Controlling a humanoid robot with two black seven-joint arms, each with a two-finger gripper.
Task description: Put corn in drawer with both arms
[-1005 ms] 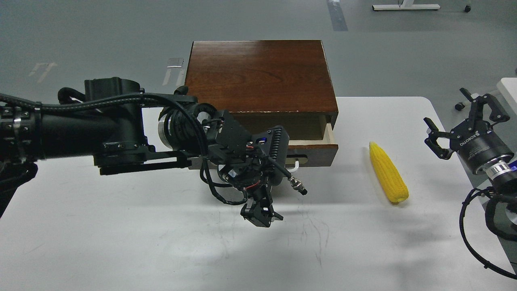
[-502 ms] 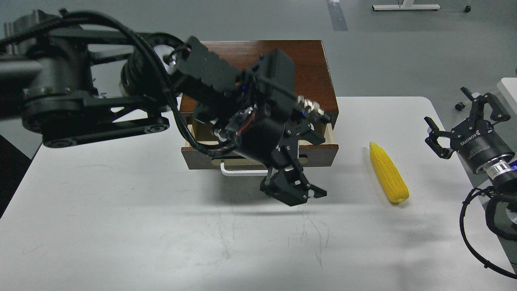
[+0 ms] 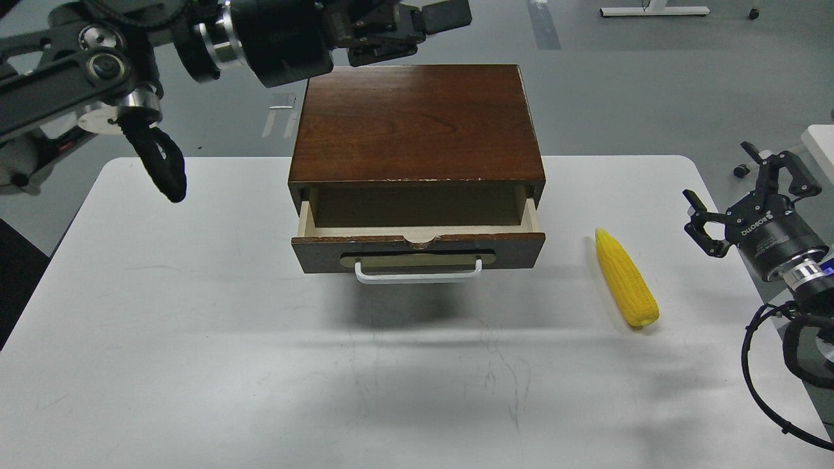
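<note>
The corn [image 3: 625,279] lies on the white table [image 3: 195,326], right of the cabinet, with its pointed end away from me. The dark-brown drawer [image 3: 417,246] stands partly pulled out; its white bar handle [image 3: 418,273] faces me and the pale inside that shows holds nothing. My left arm is raised high at the top left, and its far end [image 3: 391,36] hangs above the cabinet's back edge; its fingers cannot be made out. My right gripper [image 3: 720,176] is open and empty at the table's right edge, a hand's width right of the corn.
The box cabinet [image 3: 417,124] stands at the table's far middle. A black cable loop [image 3: 159,163] hangs from my left arm over the far left corner. Grey floor lies beyond the table. A white object's edge [image 3: 822,146] shows at the far right.
My left arm has risen from in front of the drawer to the top left, clearing the drawer front. The drawer is pulled out as far as before. The corn and right gripper have not moved.
</note>
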